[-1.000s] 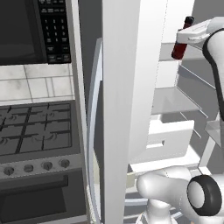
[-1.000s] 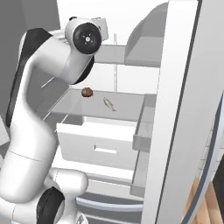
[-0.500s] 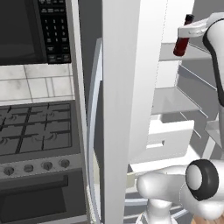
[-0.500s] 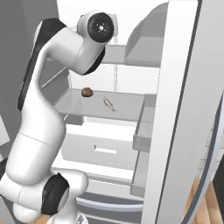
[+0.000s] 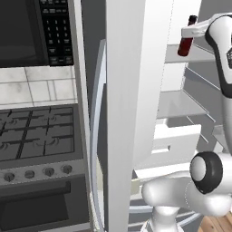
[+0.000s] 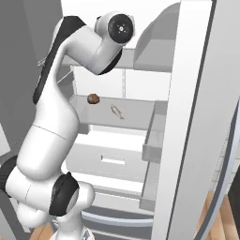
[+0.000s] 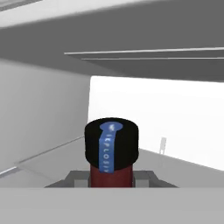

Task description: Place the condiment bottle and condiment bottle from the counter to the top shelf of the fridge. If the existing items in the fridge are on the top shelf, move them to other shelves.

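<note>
Gripper (image 5: 189, 33) clamped on dark red condiment bottle (image 5: 186, 40), black cap (image 7: 111, 142) up; held upright inside open fridge, just above top shelf (image 5: 188, 55); small brown item (image 6: 93, 98) and fish (image 6: 116, 111) on lower shelf (image 6: 136, 108).

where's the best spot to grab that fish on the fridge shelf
Grip the fish across its narrow middle, coming from above. It lies flat and slim on the shelf, apart from the round brown item, so likely only its sides offer the fingers purchase.
</note>
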Available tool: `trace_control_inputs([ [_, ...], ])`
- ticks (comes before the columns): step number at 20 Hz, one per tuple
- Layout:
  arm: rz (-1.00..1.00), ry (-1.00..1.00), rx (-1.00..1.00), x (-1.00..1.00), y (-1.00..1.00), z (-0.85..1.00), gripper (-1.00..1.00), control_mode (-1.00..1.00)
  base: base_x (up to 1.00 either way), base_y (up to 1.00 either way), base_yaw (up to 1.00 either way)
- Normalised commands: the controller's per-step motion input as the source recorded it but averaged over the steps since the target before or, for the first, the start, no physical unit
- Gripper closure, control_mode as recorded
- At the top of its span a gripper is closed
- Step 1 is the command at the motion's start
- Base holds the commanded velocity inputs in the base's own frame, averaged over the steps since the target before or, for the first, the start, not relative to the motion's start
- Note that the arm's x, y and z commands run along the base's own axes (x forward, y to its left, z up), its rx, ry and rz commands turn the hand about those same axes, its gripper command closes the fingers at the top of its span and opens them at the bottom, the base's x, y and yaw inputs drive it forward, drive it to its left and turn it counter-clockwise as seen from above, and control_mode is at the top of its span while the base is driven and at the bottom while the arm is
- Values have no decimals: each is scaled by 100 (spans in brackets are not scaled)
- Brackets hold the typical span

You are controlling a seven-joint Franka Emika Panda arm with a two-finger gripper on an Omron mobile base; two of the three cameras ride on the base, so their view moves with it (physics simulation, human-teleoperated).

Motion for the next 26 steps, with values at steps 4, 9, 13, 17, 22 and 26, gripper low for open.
trace_control_inputs([
  [4,0,2,0,53,0,-27,100,-100,0,0,0],
  [9,-1,5,0,49,0,-35,100,-100,0,0,0],
  [13,-1,6,0,52,0,-29,100,-100,0,0,0],
  [17,0,6,0,40,0,-24,100,-100,0,0,0],
  [22,0,6,0,24,0,-15,100,-100,0,0,0],
  [26,0,4,2,24,-7,2,100,-100,0,0,0],
])
